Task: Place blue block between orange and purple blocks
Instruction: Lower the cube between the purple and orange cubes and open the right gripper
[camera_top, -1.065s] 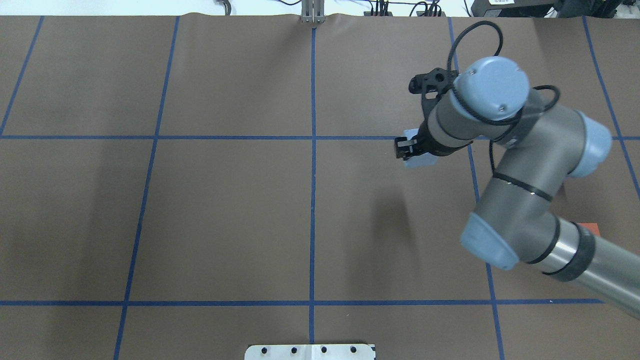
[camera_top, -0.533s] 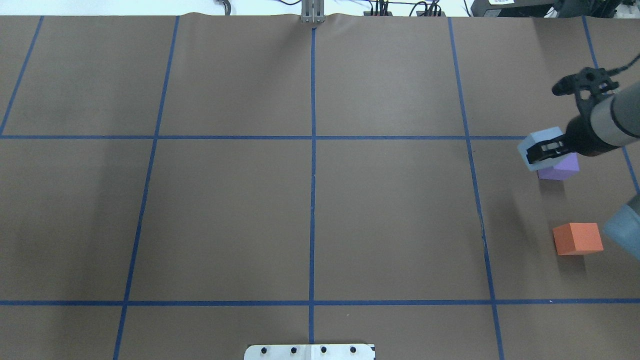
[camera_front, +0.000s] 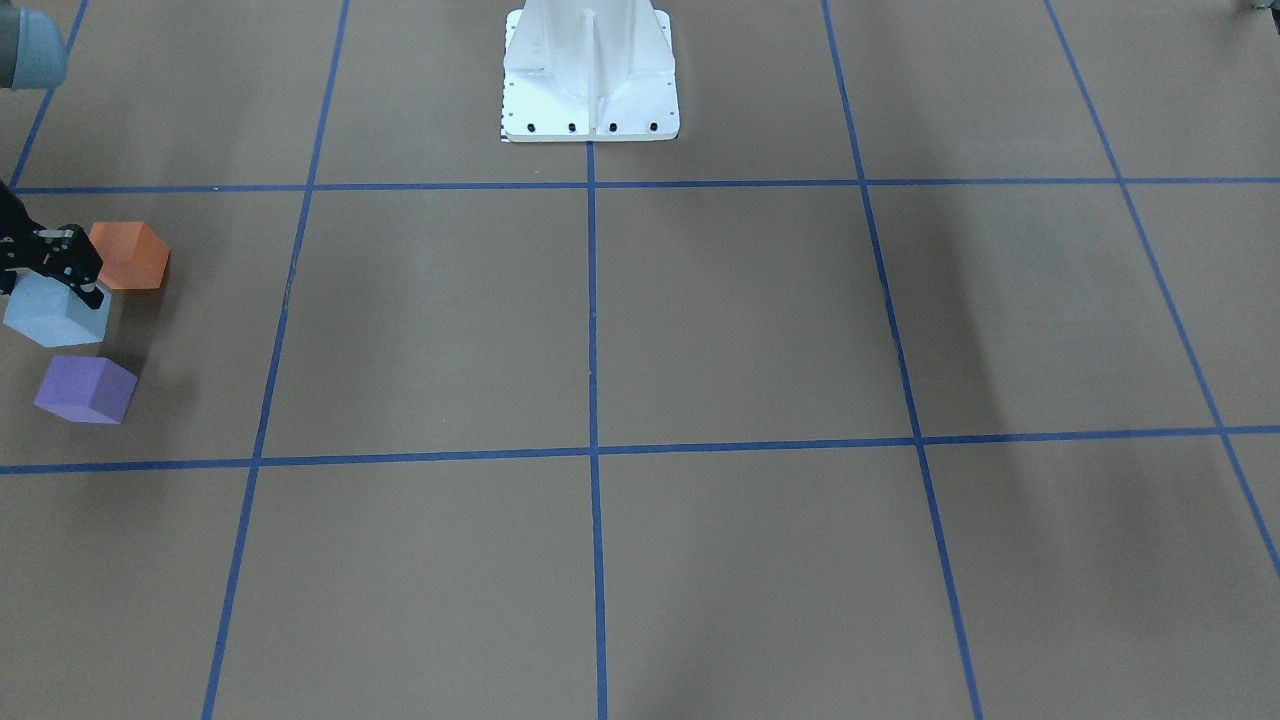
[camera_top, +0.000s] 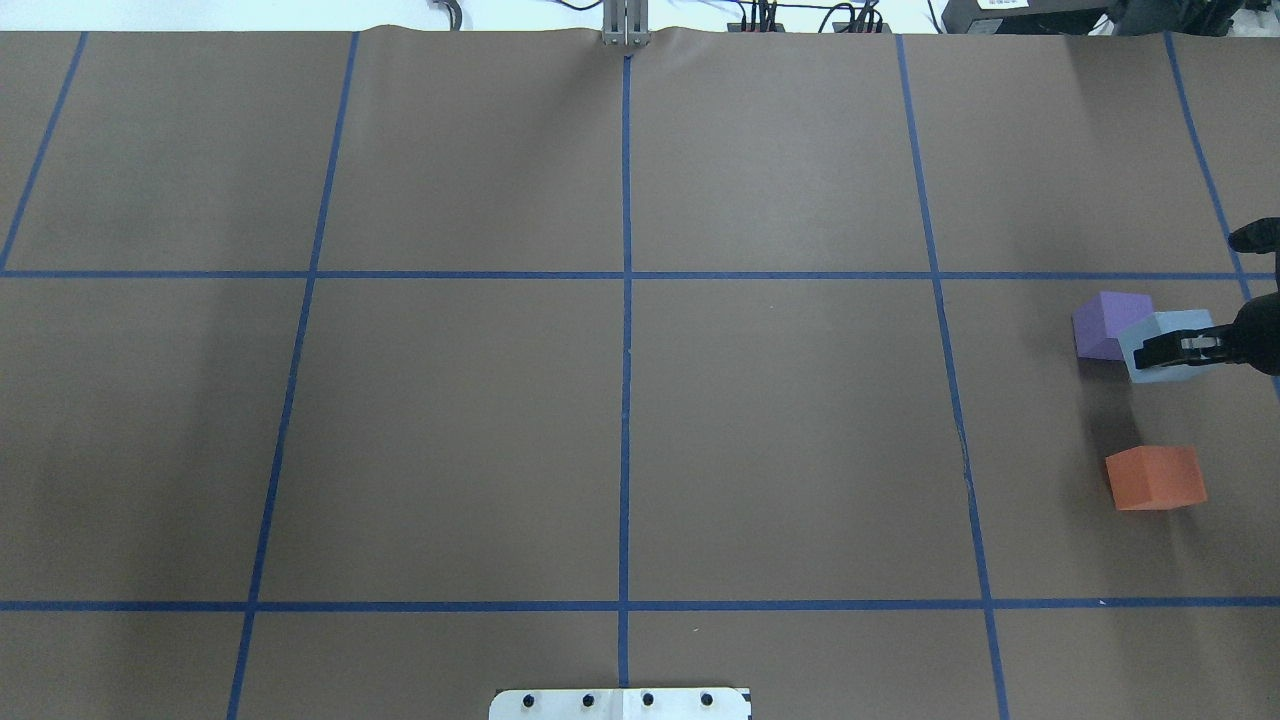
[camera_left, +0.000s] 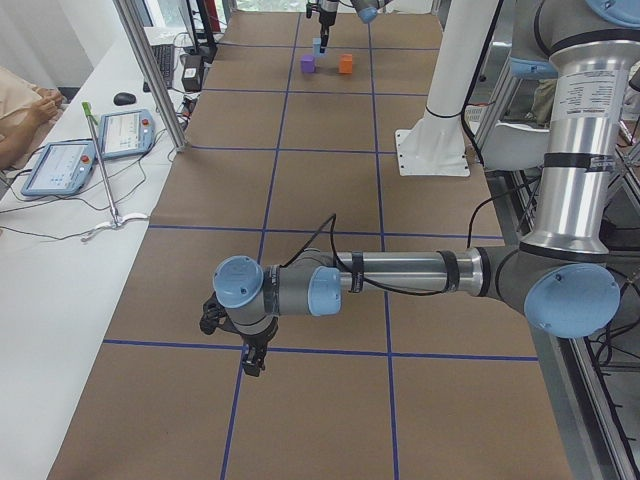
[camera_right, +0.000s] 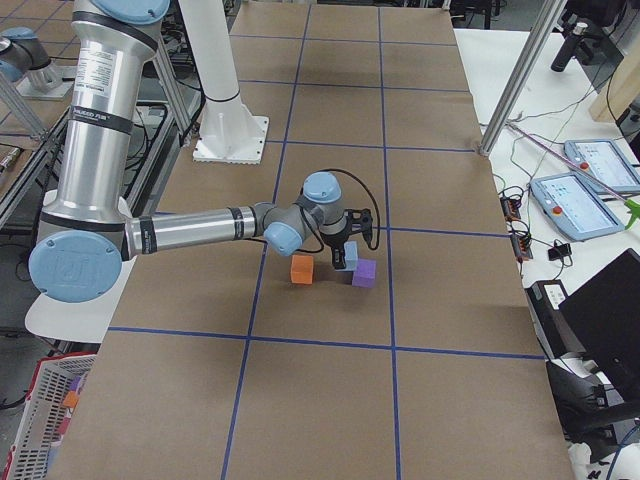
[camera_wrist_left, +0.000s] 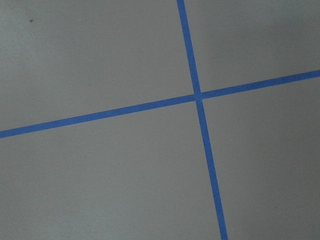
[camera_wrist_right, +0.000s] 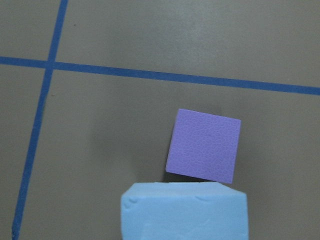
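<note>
My right gripper (camera_top: 1168, 350) is shut on the light blue block (camera_top: 1172, 338), at the table's right edge. It holds the block a little above the paper. The purple block (camera_top: 1108, 324) lies just beyond it and the orange block (camera_top: 1155, 477) lies nearer the robot. In the front-facing view the blue block (camera_front: 55, 312) sits between the orange block (camera_front: 130, 256) and the purple block (camera_front: 85, 390). The right wrist view shows the blue block (camera_wrist_right: 184, 210) at the bottom and the purple block (camera_wrist_right: 204, 151) just past it. My left gripper (camera_left: 250, 350) hangs high over the table's far left end; I cannot tell if it is open or shut.
The white robot base (camera_front: 590, 75) stands at the table's near middle edge. Blue tape lines (camera_top: 626, 300) divide the brown paper into cells. My left arm (camera_left: 400, 272) stretches high across the left end. Tablets (camera_left: 60, 165) and cables lie on a side bench.
My right arm has swung right with the blue block, from the middle-right cell past the purple block toward the gap between purple and orange. The arm has mostly left the overhead view.
</note>
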